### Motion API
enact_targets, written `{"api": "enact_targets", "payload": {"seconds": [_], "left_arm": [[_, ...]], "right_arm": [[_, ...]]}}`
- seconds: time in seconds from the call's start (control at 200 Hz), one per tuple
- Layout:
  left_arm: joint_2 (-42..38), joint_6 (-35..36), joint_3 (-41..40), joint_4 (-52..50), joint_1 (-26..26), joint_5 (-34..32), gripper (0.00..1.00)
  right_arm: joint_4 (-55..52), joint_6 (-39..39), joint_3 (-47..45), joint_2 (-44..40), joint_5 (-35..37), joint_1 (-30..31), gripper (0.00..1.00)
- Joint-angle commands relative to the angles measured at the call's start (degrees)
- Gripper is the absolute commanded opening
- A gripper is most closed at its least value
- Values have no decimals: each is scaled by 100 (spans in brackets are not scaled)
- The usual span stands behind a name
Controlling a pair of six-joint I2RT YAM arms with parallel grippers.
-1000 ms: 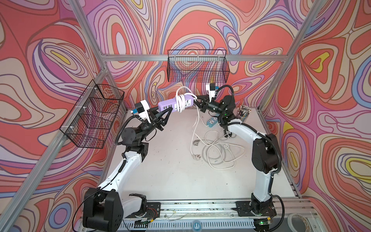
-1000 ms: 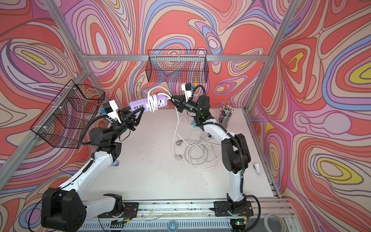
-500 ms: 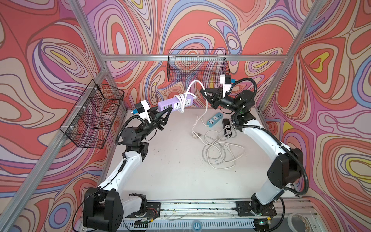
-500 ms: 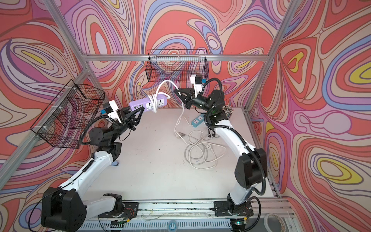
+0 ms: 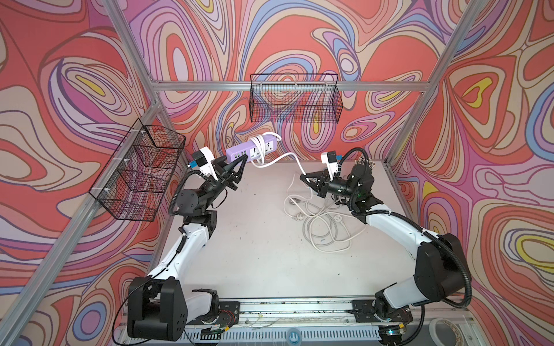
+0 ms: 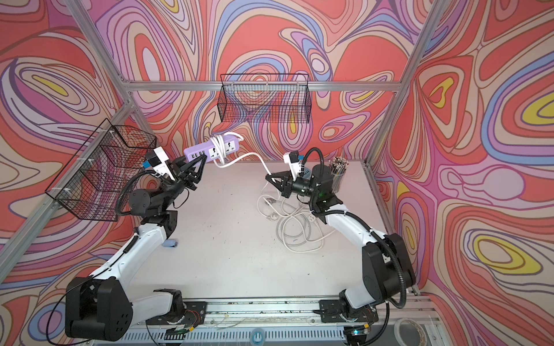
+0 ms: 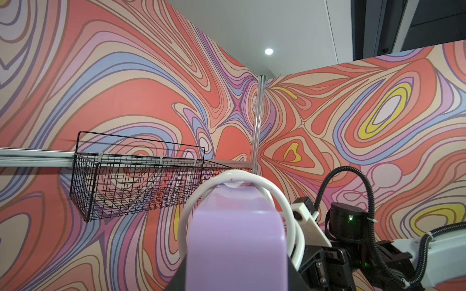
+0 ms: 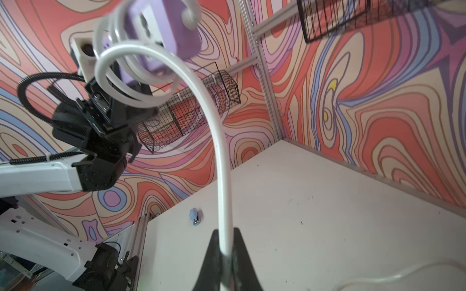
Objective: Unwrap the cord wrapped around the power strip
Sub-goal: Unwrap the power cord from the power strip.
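left gripper (image 5: 237, 161) clamped on end of raised purple power strip (image 5: 271, 146) | right gripper (image 5: 303, 177) pinching white cord (image 5: 287, 155) | loops circle strip's middle

Enclosure walls (image 5: 299, 36) are covered on three sides in a swirling print of red, pink, lilac, blue, cream and yellow. Aluminium profiles (image 5: 209, 86) are run up the wall joins and across the back wall. A black wire basket (image 5: 295, 102) is hung from the back-wall profile, above the far edge of the worktop (image 5: 263, 245). A partitioned wire basket (image 5: 138, 176) is fixed along the left-wall profile with white ties. The worktop is matt white, marked with small dark specks and scuffs. In the left wrist view a plain white ceiling (image 7: 277, 25) is seen above the walls, with one round lamp (image 7: 268, 51) lit.
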Motion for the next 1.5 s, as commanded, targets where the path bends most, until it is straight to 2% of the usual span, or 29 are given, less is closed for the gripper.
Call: {"api": "enact_targets", "payload": {"seconds": [0.0,0.436,0.556,0.676,0.721,0.761,0.771,0.801,0.826,0.846,1.042,1.197,1.377,1.492], "left_arm": [[-60,-217,254,777,26,-76,0],[-83,-466,266,960,21,-9,0],[-8,-536,300,964,18,29,0],[48,-554,306,969,-5,63,0],[67,-557,301,969,-26,73,0],[75,-545,301,967,-34,74,0],[76,-541,301,959,-43,80,0],[91,-536,308,961,-62,90,0],[98,-528,308,962,-67,97,0],[100,-523,306,962,-75,102,0],[60,-370,285,821,-126,135,0],[6,-224,296,626,-205,185,0],[-12,-182,316,538,-251,220,0],[-35,-177,311,531,-267,231,0]], "right_arm": [[676,343,-277,459,-87,-8,0],[3297,2005,-255,3128,-99,54,0],[3709,2178,-307,3332,-72,145,0],[3910,2136,-423,3057,-120,143,0],[3728,1957,-452,2824,-109,148,12],[3437,1733,-454,2571,-76,148,29],[3355,1675,-454,2509,-68,150,40],[3107,1484,-454,2305,-33,146,62],[2869,1314,-431,2149,-5,147,93],[2662,1174,-404,2030,10,147,98],[680,-293,-52,965,465,150,98],[-178,-1266,240,425,777,187,98],[-1210,-2440,988,278,869,474,95],[-1590,-2884,1411,410,890,706,93]]}}
